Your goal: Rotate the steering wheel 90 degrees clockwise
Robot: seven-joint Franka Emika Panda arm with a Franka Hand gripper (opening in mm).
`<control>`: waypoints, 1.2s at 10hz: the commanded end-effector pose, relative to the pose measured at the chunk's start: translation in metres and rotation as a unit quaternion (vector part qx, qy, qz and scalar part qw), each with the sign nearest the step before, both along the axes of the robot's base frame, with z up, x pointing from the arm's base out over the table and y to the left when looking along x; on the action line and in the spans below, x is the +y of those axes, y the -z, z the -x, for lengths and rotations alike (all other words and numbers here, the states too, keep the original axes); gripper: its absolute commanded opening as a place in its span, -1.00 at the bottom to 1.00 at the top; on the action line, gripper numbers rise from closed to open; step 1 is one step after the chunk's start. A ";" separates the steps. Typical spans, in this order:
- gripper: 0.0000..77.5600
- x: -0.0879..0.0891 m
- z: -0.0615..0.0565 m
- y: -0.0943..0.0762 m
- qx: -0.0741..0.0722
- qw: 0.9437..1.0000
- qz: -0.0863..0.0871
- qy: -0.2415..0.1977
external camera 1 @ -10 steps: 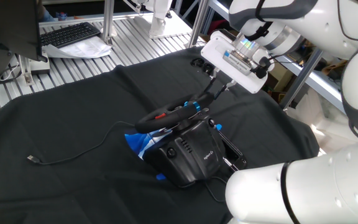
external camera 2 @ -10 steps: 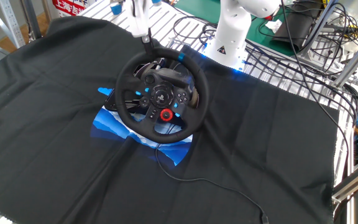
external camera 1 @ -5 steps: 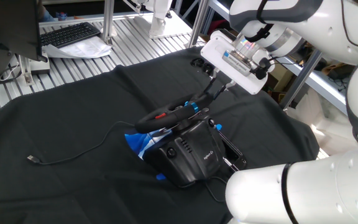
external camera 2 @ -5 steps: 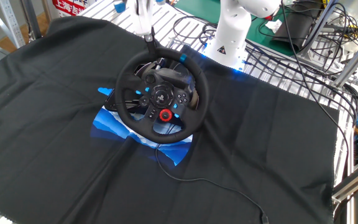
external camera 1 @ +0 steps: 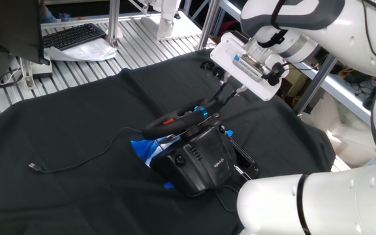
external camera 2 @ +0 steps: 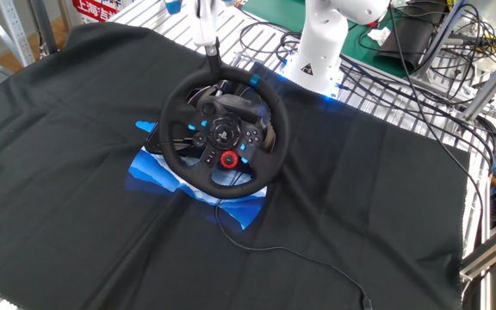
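The black steering wheel (external camera 2: 225,132) stands on its bulky black base (external camera 1: 201,163) in the middle of the black cloth. In the other fixed view its blue stripe (external camera 2: 252,79) sits at the rim's upper right and the red hub button (external camera 2: 230,158) is low. In one fixed view the wheel (external camera 1: 175,123) shows edge-on. My gripper (external camera 2: 214,65) reaches down to the rim's top, just left of the stripe; in one fixed view the gripper (external camera 1: 209,106) ends at the rim's far end. Its dark fingers are closing on the rim.
A blue and white sheet (external camera 2: 158,168) lies under the base. A thin cable (external camera 1: 77,166) runs left across the black cloth (external camera 1: 77,111); another cable (external camera 2: 300,258) trails toward the front. A keyboard (external camera 1: 74,36) lies on the slatted table behind. The arm's white base (external camera 2: 321,43) stands close behind the wheel.
In the other fixed view my gripper has slid a little to the right along the rim's top. The wheel has barely turned.
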State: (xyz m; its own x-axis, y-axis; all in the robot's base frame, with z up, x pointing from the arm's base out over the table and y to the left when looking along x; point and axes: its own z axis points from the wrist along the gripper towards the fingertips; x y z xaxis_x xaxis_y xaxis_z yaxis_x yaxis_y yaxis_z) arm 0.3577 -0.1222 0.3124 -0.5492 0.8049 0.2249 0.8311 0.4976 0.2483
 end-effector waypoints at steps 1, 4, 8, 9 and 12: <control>-0.97 0.004 0.000 0.002 -0.008 1.000 0.006 0.005; -0.97 0.010 0.002 0.003 -0.009 1.000 0.012 0.008; -0.97 0.019 0.007 -0.002 -0.007 1.000 0.019 0.016; -0.97 0.021 0.009 -0.003 -0.008 1.000 0.022 0.018; -0.97 0.025 0.013 -0.006 -0.010 0.999 0.030 0.015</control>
